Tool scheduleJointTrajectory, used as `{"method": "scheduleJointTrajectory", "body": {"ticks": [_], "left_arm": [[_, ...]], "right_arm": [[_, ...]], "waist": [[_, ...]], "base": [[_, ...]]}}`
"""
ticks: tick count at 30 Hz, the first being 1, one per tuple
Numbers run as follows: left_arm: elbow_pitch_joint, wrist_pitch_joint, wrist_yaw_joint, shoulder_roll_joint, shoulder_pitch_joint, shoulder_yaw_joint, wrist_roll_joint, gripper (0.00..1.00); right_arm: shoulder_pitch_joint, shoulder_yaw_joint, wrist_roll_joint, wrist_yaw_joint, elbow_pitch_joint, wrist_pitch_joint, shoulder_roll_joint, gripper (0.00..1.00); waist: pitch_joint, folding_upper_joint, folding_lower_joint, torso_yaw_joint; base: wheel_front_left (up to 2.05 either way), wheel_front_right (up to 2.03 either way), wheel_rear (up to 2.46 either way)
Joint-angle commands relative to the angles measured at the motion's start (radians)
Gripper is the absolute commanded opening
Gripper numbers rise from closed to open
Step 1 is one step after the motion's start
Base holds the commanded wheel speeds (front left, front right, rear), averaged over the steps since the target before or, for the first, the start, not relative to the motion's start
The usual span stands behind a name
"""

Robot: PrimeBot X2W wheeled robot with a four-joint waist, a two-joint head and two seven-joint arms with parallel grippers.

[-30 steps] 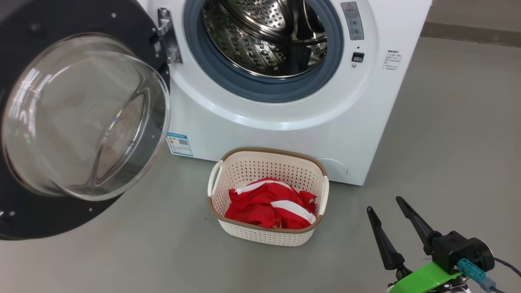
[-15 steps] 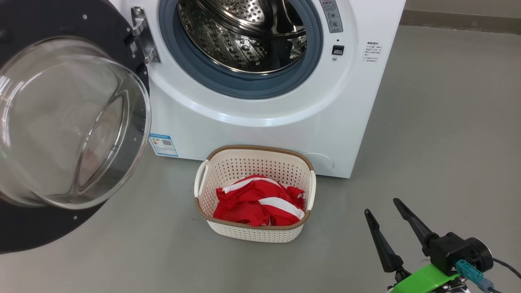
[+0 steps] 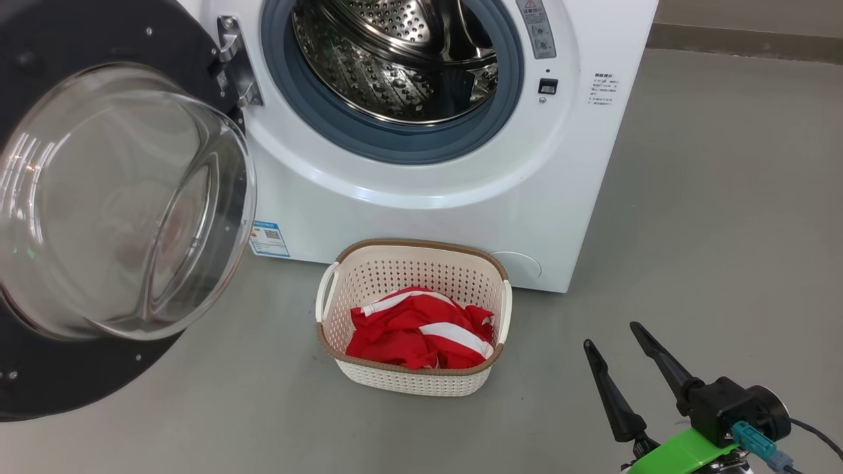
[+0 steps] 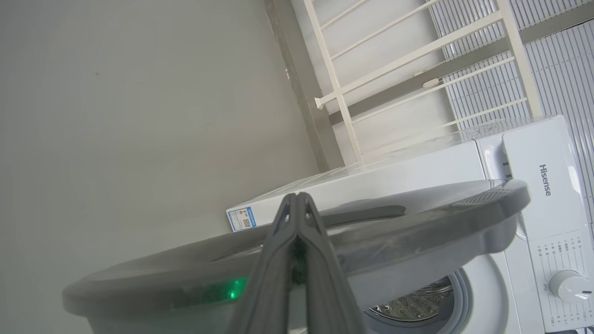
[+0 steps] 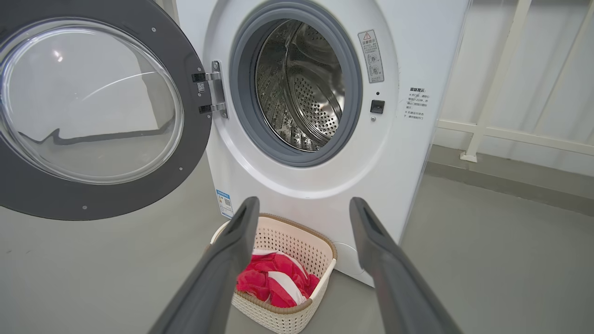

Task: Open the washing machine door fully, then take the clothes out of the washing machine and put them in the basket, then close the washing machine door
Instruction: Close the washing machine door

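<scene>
One basket [image 3: 415,383] holding red clothes [image 3: 402,339]; one open door [image 3: 66,382]

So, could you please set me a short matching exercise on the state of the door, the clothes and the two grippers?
1. washing machine door
2. clothes
3. right gripper
4. left gripper

A. shut, tips together
B. swung wide open
C. lying in the basket
D. open, holding nothing

Pairs: 1-B, 2-C, 3-D, 4-A.

Grey floor [image 3: 724,197] — white railing [image 5: 533,138] before pale wall [image 5: 533,55].
</scene>
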Motion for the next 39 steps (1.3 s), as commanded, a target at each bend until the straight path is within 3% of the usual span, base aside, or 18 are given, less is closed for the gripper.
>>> {"method": "scheduleJointTrajectory", "body": {"ticks": [1,10,21,29,39], "left_arm": [[-0.022,0.028,-0.023,0.015,0.028,-0.010,-0.013,0.00],[-0.085,0.080,-0.072,-0.030,0.073,0.020,-0.073,0.00],[-0.268,0.164,-0.081,-0.129,0.180,0.074,-0.167,0.00],[-0.494,0.216,-0.023,-0.222,0.298,0.096,-0.201,0.00],[-0.948,0.279,0.138,-0.415,0.488,0.129,-0.248,0.00]], "right_arm": [[-0.035,0.023,0.000,0.006,-0.025,-0.006,-0.004,1.00],[-0.032,0.016,-0.004,0.006,-0.028,-0.006,0.008,1.00],[-0.032,0.024,-0.005,0.006,-0.024,-0.006,0.023,1.00],[-0.028,0.023,0.000,0.006,-0.018,-0.006,0.030,1.00],[-0.040,0.018,0.005,0.006,-0.007,-0.006,0.036,1.00]], "waist": [[0.001,0.0000,0.0000,0.000],[0.002,0.0000,0.0000,-0.003],[-0.005,0.0000,0.0000,-0.010],[-0.012,0.0000,0.0000,-0.028],[-0.006,0.0000,0.0000,-0.065]], "base": [[0.00,0.00,0.00],[0.00,0.00,0.00],[0.00,0.00,0.00],[0.00,0.00,0.00],[0.00,0.00,0.00]]}}
